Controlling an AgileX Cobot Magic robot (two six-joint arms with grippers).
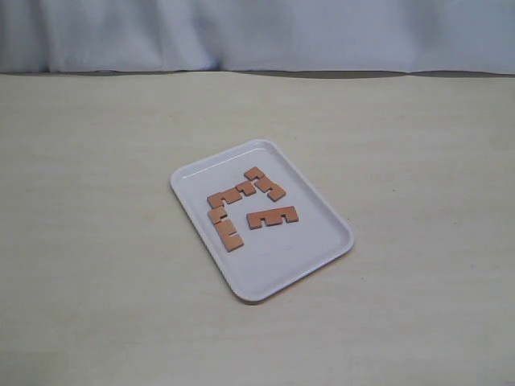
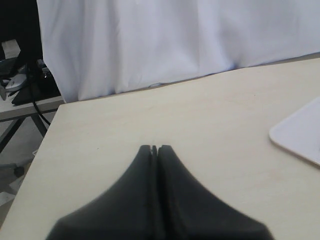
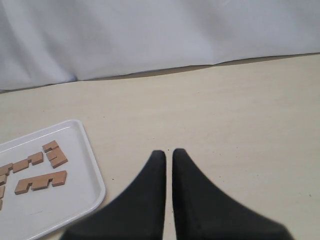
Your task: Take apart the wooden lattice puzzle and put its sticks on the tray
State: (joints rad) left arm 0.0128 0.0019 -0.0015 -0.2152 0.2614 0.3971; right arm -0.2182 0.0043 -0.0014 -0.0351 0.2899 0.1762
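Left gripper point(image 2: 154, 148): mine, pressed together, empty, over bare tabletop point(image 2: 150, 115) | right gripper point(image 3: 169, 152): mine, closed to a thin slit, empty | sticks point(image 1: 272, 217): four, separated, lying flat on the tray point(image 1: 318, 259), mid-tabletop.

tray point(image 1: 282, 261): on table point(image 1: 96, 241) | sticks point(image 1: 272, 217): four inside, apparently all separated

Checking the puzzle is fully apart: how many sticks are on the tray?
4, flat on the tray: one stick farthest back, one beside it, one central, one by the left rim. None looks hidden.
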